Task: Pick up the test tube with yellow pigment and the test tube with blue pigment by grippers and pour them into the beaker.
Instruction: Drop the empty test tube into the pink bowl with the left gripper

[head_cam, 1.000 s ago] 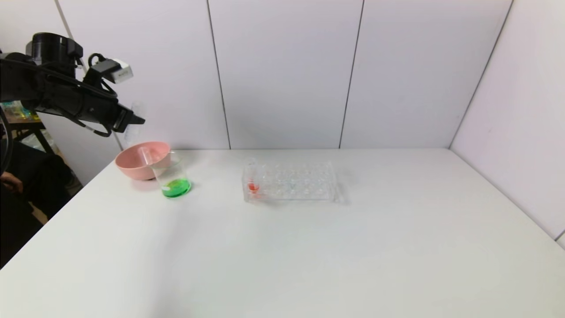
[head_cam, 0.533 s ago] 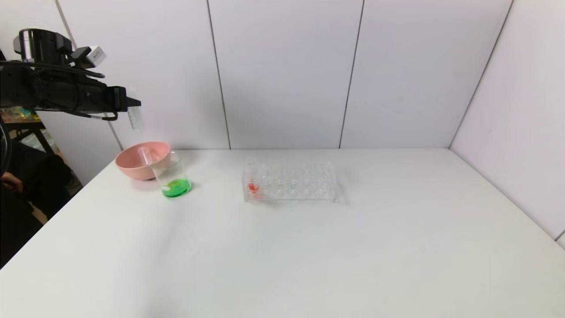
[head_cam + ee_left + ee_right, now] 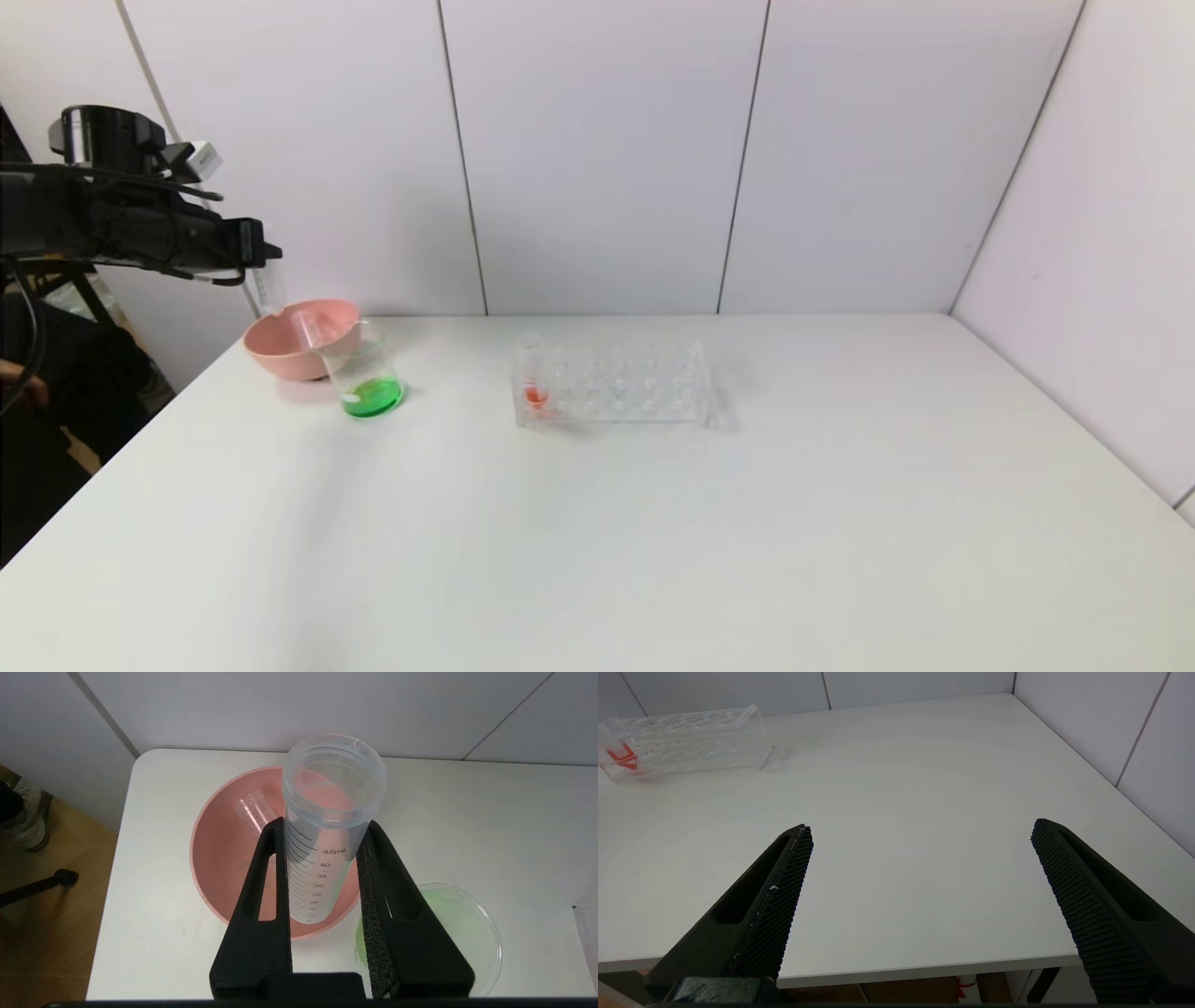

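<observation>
Far left: left gripper (image 3: 266,252) clamped on an emptied clear test tube (image 3: 327,826), held upright above the pink bowl (image 3: 280,359), where a second empty tube (image 3: 252,812) already lies. Just beside: beaker (image 3: 366,378) holding green liquid, so both pigments apparently poured. Centre: rack (image 3: 611,383) with the red-orange tube (image 3: 534,378). Best lowered into the bowl before letting go, well apart from the beaker rim. Right gripper (image 3: 920,882) spread wide, idle near the table edge.

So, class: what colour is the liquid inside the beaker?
Bright green, clearest in the head view: the beaker stands beside the pink bowl.
</observation>
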Motion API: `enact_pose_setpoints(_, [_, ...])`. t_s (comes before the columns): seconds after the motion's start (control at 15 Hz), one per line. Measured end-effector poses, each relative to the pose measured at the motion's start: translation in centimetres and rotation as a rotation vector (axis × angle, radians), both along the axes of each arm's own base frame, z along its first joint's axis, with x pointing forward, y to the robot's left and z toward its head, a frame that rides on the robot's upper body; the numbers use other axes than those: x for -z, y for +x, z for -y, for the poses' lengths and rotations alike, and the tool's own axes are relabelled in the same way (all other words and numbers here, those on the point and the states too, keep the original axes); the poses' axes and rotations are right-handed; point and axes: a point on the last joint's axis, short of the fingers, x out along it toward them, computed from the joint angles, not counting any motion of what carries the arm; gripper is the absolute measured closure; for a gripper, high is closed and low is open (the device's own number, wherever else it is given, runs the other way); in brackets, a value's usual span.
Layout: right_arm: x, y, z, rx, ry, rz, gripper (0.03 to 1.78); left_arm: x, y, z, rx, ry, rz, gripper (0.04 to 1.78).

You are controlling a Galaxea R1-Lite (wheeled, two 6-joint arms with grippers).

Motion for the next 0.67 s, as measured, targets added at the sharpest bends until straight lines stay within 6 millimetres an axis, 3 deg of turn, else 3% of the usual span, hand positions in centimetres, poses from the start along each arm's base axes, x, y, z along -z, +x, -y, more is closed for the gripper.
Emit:
enact_pose_setpoints(0.4, [0.0, 0.0, 0.0, 0.0, 0.0, 0.0, 0.1, 1.14, 0.78, -0.19, -0.001, -0.012, -0.024, 1.36])
enact_pose_setpoints(0.53, [0.0, 0.0, 0.0, 0.0, 0.0, 0.0, 0.1, 1.07, 0.88, -0.3, -0.001, -0.011, -0.02, 1.26])
enact_pose_setpoints(0.67, [0.0, 0.0, 0.0, 0.0, 0.0, 0.0, 0.1, 1.11, 0.92, -0.29, -0.001, -0.012, -0.023, 1.05])
